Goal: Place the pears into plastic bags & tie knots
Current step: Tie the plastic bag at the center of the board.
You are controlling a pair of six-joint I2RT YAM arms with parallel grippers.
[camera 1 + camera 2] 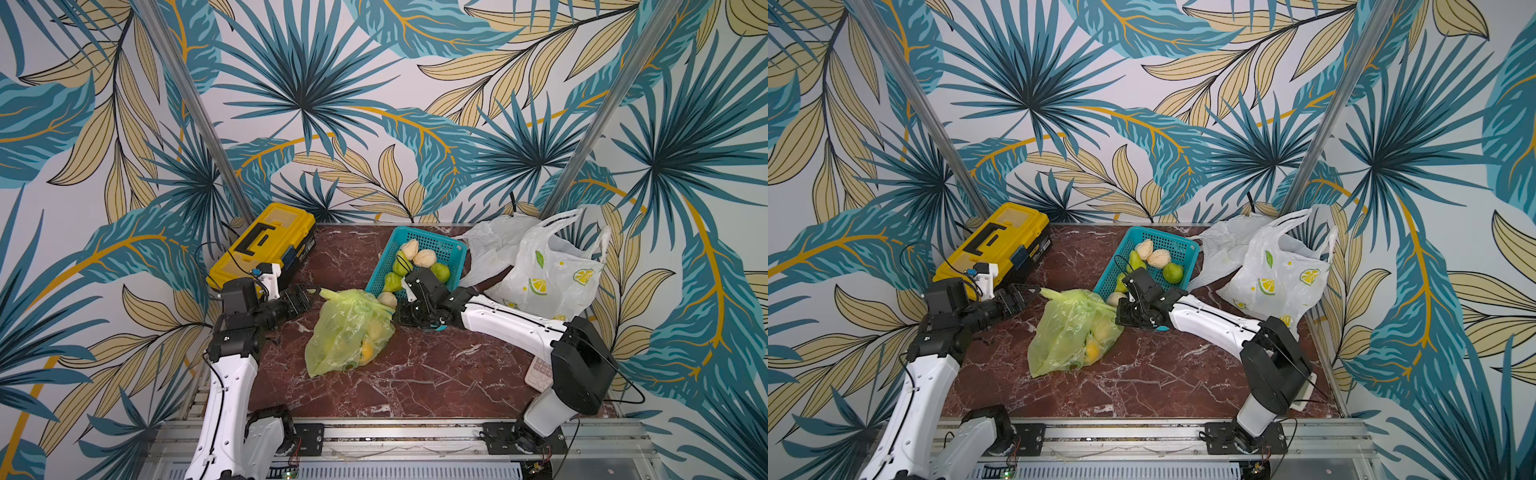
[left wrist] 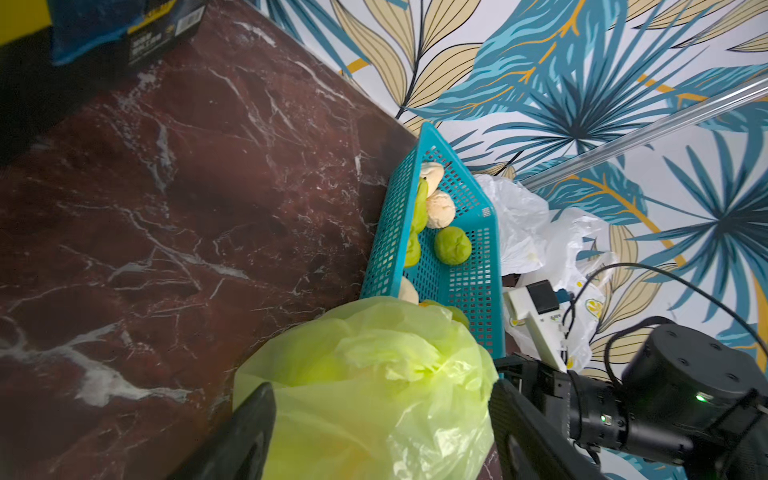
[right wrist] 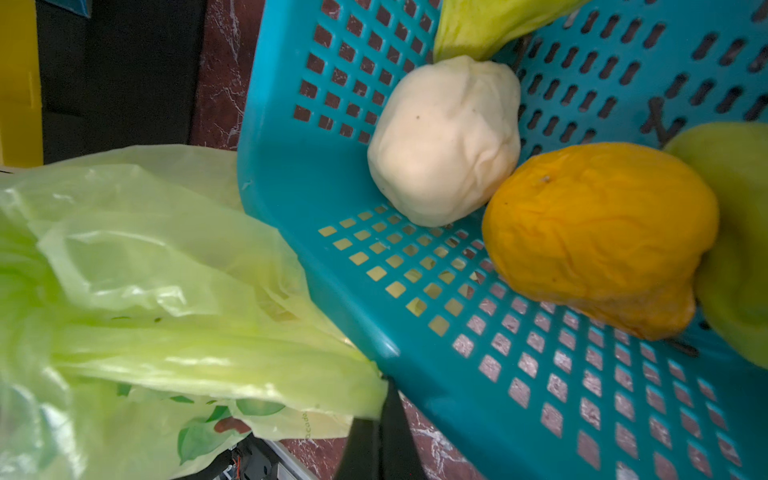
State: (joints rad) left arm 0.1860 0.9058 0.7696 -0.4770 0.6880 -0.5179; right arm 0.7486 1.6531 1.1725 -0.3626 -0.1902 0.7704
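Observation:
The lime-green plastic bag [image 1: 349, 332] [image 1: 1071, 332] lies mid-table with yellow and pale pears showing through it. My left gripper [image 1: 311, 296] [image 2: 382, 388] is open at the bag's left handle, its fingers standing wide on either side of the plastic. My right gripper [image 1: 395, 316] [image 3: 384, 386] is shut on the bag's other handle, beside the teal basket [image 1: 384, 262] [image 3: 457, 374]. Several pears lie in the basket: several cream ones [image 3: 444, 141], an orange one [image 3: 598, 237] and several green ones [image 2: 452, 245]. A lemon-print bag [image 1: 548, 274] and a plain white bag [image 1: 486, 245] sit at the back right.
A yellow toolbox [image 1: 266, 245] stands at the back left, close behind my left wrist. A pink calculator [image 1: 540, 372] lies at the right edge under my right arm. Patterned walls enclose the table on three sides.

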